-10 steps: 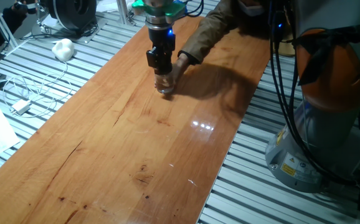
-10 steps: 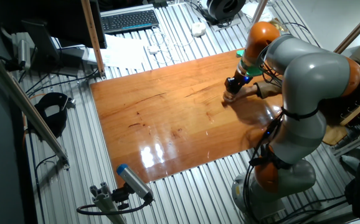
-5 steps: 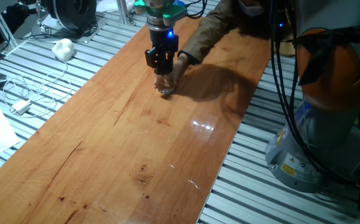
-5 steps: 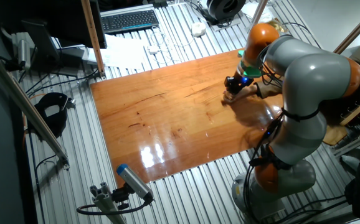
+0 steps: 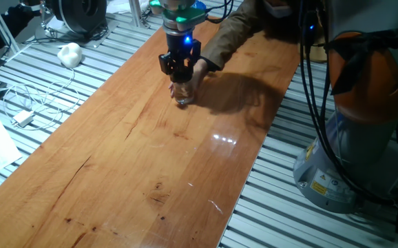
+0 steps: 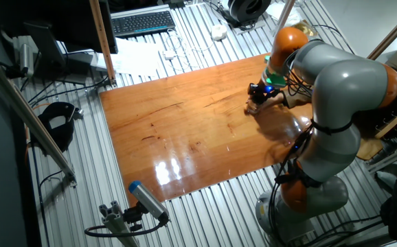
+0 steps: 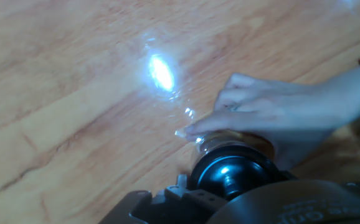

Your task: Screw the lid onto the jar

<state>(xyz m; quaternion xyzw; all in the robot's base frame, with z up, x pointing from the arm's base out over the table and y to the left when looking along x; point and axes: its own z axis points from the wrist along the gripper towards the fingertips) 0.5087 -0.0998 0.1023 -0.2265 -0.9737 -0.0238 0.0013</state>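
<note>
The small clear jar (image 5: 182, 97) stands upright on the wooden table (image 5: 137, 158), at its far end. A person's hand (image 5: 200, 71) steadies it from behind. My gripper (image 5: 180, 78) points straight down over the jar, shut on the black lid, which sits on the jar's mouth. In the hand view the rounded lid (image 7: 233, 176) with its knob fills the bottom centre. The jar's glass rim (image 7: 212, 142) shows just beyond it, and the person's fingers (image 7: 255, 109) wrap around the jar. The other fixed view shows the gripper (image 6: 256, 97) over the jar (image 6: 252, 108) near the table's right edge.
A person's sleeved arm (image 5: 237, 27) reaches in from the far side. A white lump (image 5: 69, 53) and cables (image 5: 27, 103) lie on the slatted bench to the left. A keyboard (image 6: 142, 22) sits beyond the table. The arm's orange and grey base (image 5: 364, 131) stands on the right.
The gripper has turned about its vertical axis over the jar. The jar and the person's hand have stayed where they were.
</note>
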